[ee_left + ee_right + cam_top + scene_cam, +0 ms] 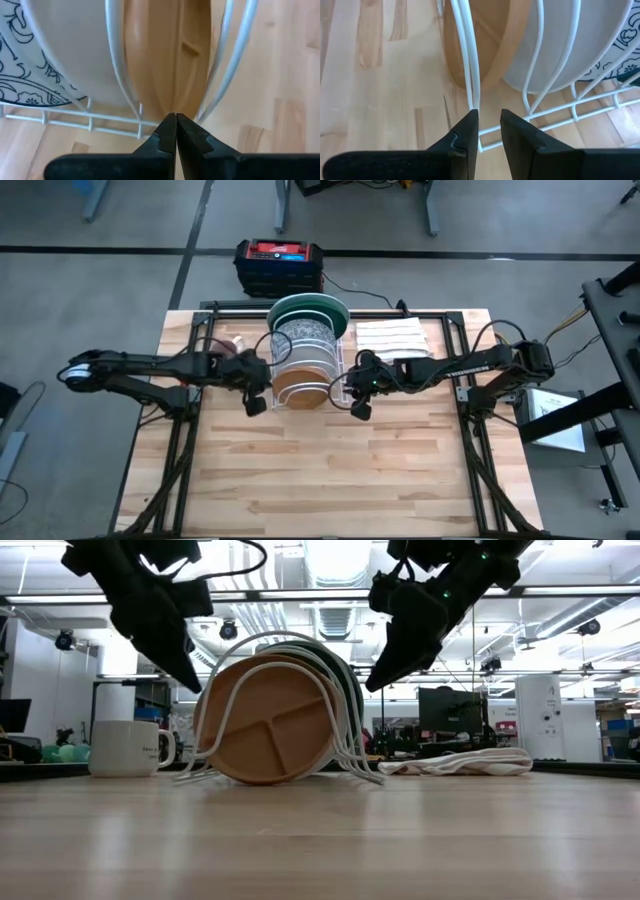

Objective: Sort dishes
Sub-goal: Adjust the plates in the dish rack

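A white wire rack (341, 376) stands at the table's far middle with the plates upright in it. From near to far they are the tan plate (300, 386), the white plate (303, 360), the speckled plate (305, 332) and the green plate (308, 307). My left gripper (257, 403) is shut, above the table at the tan plate's left edge (170, 75). My right gripper (358, 406) is slightly open and empty at the rack's right side, beside a rack wire (470, 75). In the low view both hang clear of the tabletop. My left gripper's shut fingertips (169, 122) point steeply down from the table's left at the tan plate's rim (172, 107), high on its edge. I cannot tell whether they touch it.
A pink-and-white mug (237, 342) stands left of the rack, behind my left arm; it also shows in the low view (125, 748). Folded white cloths (392, 337) lie right of the rack. The bare wooden tabletop (330, 480) stretches toward the near edge.
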`<state>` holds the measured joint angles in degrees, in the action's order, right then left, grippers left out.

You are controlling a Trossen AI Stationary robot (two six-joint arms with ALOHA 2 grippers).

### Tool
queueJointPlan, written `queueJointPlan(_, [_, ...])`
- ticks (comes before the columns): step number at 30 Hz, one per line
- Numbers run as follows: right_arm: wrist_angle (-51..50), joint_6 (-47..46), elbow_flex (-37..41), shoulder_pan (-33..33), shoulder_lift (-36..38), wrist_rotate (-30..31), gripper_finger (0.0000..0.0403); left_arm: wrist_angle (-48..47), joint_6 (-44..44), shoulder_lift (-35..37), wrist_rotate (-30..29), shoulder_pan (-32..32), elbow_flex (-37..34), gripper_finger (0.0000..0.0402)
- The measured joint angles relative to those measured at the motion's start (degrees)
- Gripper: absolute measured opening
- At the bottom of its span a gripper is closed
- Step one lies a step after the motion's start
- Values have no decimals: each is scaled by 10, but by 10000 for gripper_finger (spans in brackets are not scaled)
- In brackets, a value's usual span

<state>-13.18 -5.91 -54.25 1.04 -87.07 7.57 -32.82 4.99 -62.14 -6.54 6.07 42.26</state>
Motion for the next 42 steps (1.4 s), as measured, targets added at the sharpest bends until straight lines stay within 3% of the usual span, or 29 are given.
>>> queueJointPlan(5, [0,0,6,0,0,0,65,-1,0,-18,-32,0,0,0])
queueJointPlan(16, [4,0,8,0,-1,0,78,48,0,-59,-33,0,0,0])
queueJointPlan(25, [6,0,9,1,-1,3,75,6,30,-63,-34,0,0,0])
queueJointPlan(33, [-5,9,16,2,-1,103,57,-73,69,-55,-46,-2,11,0])
queueJointPlan(37, [-1,38,27,0,18,105,49,-46,12,-42,-2,-23,10,0])
queueJointPlan(42, [122,85,91,2,69,78,38,55,-94,-9,31,-49,6,0])
